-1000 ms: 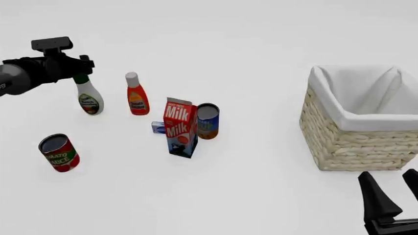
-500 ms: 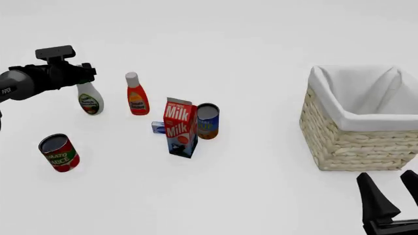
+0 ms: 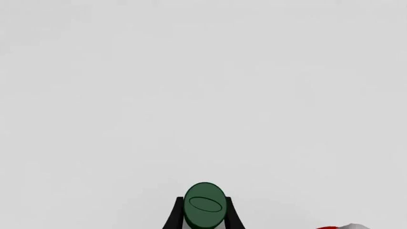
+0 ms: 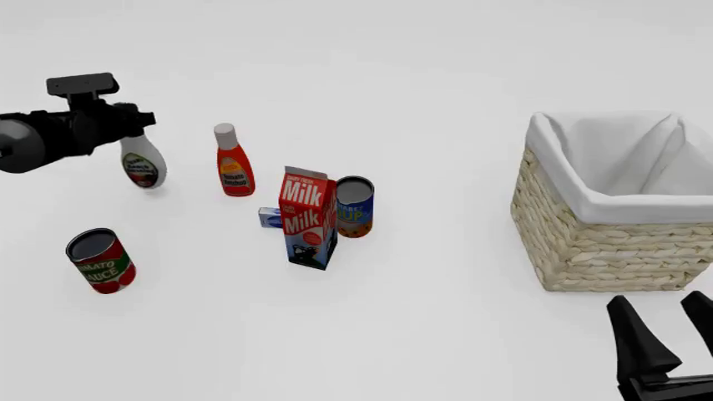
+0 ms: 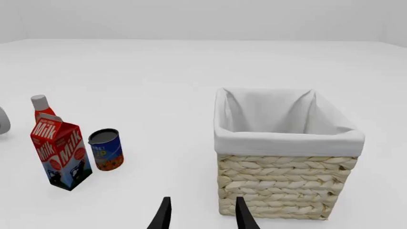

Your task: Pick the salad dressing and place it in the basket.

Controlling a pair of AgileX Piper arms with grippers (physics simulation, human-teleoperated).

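Vs. half a sec ago: salad dressing point(image 4: 143, 168) sits higher and a bit further left in front view, its base tilted toward the right; left gripper point(image 4: 129, 124) has risen with it. Other groceries and basket unchanged. Left gripper point(image 3: 203, 217) is clamped on the bottle's neck; in left wrist view black fingers point(image 3: 173, 218) flank the dark green cap point(image 3: 205, 206) on both sides, touching. Bottle: white teardrop body, green-yellow oval label facing camera, cap mostly hidden behind gripper in front view. Appears off the table, no shadow visible below; contact w/ surface cannot be confirmed. Red bottle point(image 4: 232, 161) w/ white cap stands upright just right of it, apart. Milk carton point(image 4: 307, 217), blue can point(image 4: 354, 206) and small blue item point(image 4: 270, 218) cluster at centre; tomato sauce can point(image 4: 100, 260) nearer the camera, left. Basket point(image 4: 616, 242), wicker w/ white lining, at far right, well apart from bottle; bare table point(image 4: 446, 125) between cluster and basket. Right gripper point(image 4: 666, 334) low at right, near basket's front wall, jaws spread, holding nothing.
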